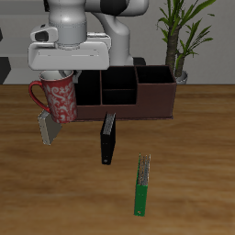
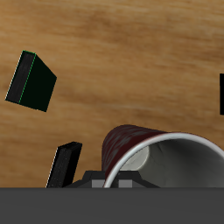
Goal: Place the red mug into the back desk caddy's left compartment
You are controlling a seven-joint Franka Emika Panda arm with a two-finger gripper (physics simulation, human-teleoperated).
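One red mug (image 1: 58, 98) in gripper (image 1: 57, 81), unlabelled

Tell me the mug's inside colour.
Light grey inside the red mug, clearest in the wrist view.

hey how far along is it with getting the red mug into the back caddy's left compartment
Done: the red mug is picked up, hanging tilted under the end effector above the table. In hand: carrying it; it hangs beside the back desk caddy, not yet over it. Left: move it over the left compartment, which shows nothing inside, lower and release.
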